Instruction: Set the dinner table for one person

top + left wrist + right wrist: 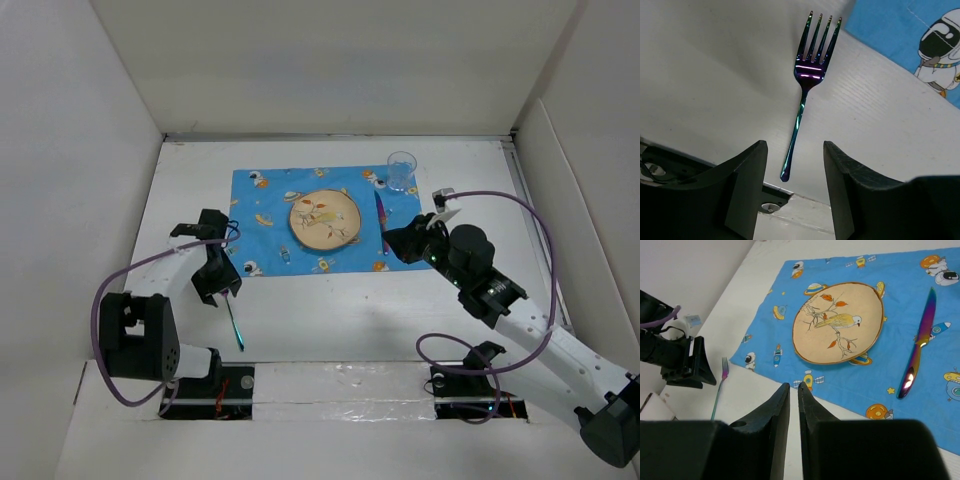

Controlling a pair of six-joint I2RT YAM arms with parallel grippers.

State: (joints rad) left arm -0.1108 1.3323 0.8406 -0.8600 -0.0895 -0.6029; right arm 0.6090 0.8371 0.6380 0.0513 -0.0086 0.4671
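Observation:
An iridescent fork (234, 322) lies on the bare white dinner table (330, 310), left of the blue astronaut-print mat (262, 190). My left gripper (221, 287) hovers over the fork's handle, open and empty. In the left wrist view the fork (807, 85) lies ahead and its handle end shows between the spread fingers (747, 185). A bird-painted plate (324, 219) sits mid-mat, with an iridescent knife (380, 222) to its right and a clear glass (401, 170) at the mat's far right corner. My right gripper (396, 243) is shut and empty, near the knife's near end.
White panels wall the table on the left, back and right. The right wrist view shows the plate (839, 322), the knife (919, 342), the fork (720, 385) and the left gripper (687, 365). The arms' base mounts sit along the near edge (330, 385).

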